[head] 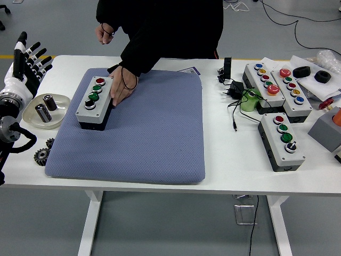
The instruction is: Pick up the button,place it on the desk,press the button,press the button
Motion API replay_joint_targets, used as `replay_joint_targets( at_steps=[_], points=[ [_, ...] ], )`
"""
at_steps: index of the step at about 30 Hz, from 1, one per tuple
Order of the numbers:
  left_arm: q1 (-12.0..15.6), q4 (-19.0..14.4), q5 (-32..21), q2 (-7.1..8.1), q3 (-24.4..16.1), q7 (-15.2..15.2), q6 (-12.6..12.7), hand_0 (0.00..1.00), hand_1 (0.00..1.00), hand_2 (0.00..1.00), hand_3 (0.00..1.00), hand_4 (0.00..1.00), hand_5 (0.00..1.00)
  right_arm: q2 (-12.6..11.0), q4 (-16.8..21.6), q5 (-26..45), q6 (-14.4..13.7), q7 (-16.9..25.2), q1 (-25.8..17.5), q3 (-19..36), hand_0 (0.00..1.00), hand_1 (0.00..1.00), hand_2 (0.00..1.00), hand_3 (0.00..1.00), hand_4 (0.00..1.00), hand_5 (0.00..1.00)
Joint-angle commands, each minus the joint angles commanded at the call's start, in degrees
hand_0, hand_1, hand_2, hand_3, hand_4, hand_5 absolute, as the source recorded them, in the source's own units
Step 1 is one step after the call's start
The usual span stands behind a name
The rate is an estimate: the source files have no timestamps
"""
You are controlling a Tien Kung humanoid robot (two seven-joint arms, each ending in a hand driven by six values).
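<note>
A grey button box (94, 101) with a red, two green and a black button lies on the blue-grey mat (144, 138), near the mat's far left corner. A person at the far side rests a hand (121, 89) on the box's right side. My left hand (29, 58) is raised at the left edge, fingers spread, holding nothing, well left of the box. My right arm is out of view.
A clear dish (32, 114) with two metal cylinders and some black gears (42, 154) lie left of the mat. Three more button boxes (282, 140), cables (234, 101), a green item and other parts crowd the right side.
</note>
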Motion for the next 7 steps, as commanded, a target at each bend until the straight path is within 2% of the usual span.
replay_joint_targets(
  at_steps=[7],
  points=[
    [-0.1, 0.0, 1.8, -0.01, 0.1, 0.2, 0.1, 0.881, 0.890, 0.930, 0.933, 0.801, 0.998, 0.0, 0.0, -0.1, 0.0, 0.0, 0.1, 0.0, 0.764, 0.731, 0.737, 0.593, 0.195, 0.146]
  ],
)
